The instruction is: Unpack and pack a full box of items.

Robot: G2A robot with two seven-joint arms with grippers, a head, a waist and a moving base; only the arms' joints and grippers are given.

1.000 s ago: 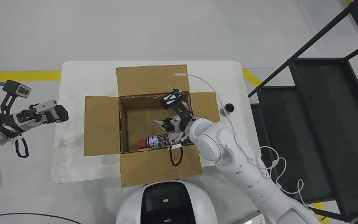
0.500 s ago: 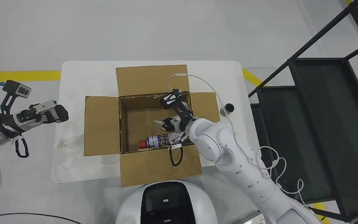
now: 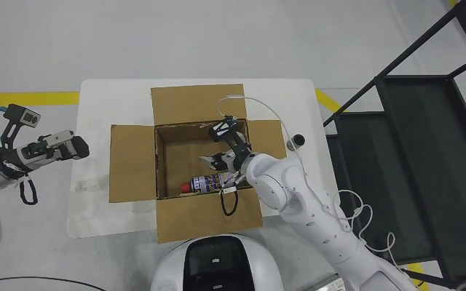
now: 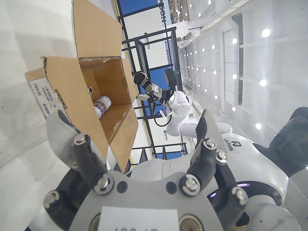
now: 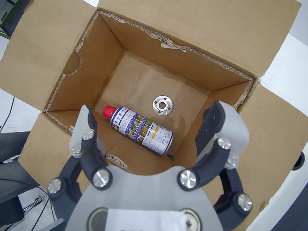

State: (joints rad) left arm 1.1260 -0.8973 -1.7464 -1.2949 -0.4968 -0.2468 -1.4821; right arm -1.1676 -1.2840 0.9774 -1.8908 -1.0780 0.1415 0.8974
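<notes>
Spray can (image 5: 142,131) in box (image 5: 182,20), right gripper (image 5: 149,111) above

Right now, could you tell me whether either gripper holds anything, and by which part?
Nothing is held. The left gripper and right gripper are both open; the spray can lies in the box.

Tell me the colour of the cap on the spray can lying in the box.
The cap is red, clearest in the right wrist view.

A white table (image 3: 306,94) stands beside black metal steps (image 3: 408,145).
</notes>
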